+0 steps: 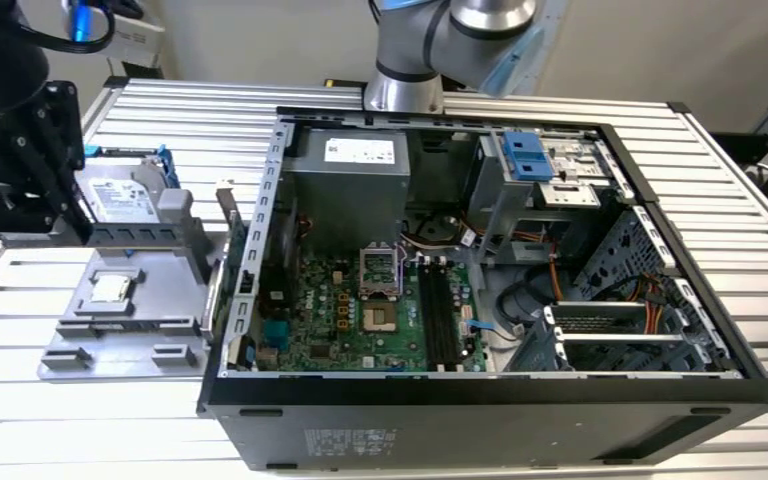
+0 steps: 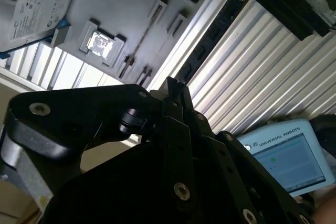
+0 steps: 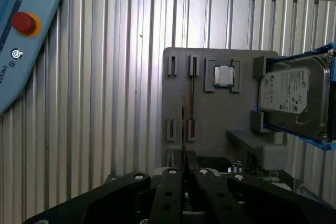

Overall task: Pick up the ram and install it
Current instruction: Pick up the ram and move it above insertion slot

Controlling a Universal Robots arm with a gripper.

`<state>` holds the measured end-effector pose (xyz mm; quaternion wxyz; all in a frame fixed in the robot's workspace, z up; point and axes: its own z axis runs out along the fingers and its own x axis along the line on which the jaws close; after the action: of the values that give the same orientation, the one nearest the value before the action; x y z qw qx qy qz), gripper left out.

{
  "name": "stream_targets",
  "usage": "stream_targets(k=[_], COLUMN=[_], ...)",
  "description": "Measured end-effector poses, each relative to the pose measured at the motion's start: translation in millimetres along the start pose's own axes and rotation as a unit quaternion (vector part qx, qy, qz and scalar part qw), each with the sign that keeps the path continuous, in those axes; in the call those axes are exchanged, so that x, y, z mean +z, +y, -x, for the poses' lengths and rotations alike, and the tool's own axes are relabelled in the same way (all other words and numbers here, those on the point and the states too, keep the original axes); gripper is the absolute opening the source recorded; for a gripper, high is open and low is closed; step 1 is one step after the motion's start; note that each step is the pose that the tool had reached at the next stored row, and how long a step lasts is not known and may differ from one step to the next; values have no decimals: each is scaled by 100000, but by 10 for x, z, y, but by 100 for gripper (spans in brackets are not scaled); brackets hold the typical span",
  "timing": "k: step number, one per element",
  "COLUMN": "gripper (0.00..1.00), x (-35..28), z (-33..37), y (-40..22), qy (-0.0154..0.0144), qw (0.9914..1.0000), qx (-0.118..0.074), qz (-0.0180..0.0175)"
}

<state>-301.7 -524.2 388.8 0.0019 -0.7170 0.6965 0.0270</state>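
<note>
At upper left of the exterior view, the gripper (image 1: 57, 190) hangs above the tray (image 1: 151, 300). Its narrow jaws pinch the ram (image 3: 184, 124) edge-on.

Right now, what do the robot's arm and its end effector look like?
The arm is a shiny silver-grey tube with a light blue cap at its joint. In the first wrist view, the end effector is black. It is built of chunky, angular links dotted with small round silver screws.
</note>
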Motion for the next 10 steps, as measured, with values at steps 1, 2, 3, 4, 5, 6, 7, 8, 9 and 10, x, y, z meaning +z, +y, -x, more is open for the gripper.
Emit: stream_targets(k=[1, 2, 3, 4, 5, 6, 7, 8, 9, 10], gripper=[0, 0, 0, 0, 0, 0, 0, 0, 0, 0], x=[-1, -2, -4, -5, -6, -7, -8, -9, -10, -11], z=[-1, -2, -3, -4, -5, -6, -7, -7, -8, -9], y=[-30, -62, -95, -130, -167, -201, -233, -261, -285, -307], qy=[-1, -2, -2, -6, -8, -10, -12, -13, -10, -10], qw=[100000, 100000, 100000, 100000, 100000, 99999, 99999, 99999, 99999, 99999], qx=[1, 5, 4, 9, 12, 13, 16, 19, 21, 18], qz=[47, 93, 142, 202, 262, 319, 368, 404, 433, 448])
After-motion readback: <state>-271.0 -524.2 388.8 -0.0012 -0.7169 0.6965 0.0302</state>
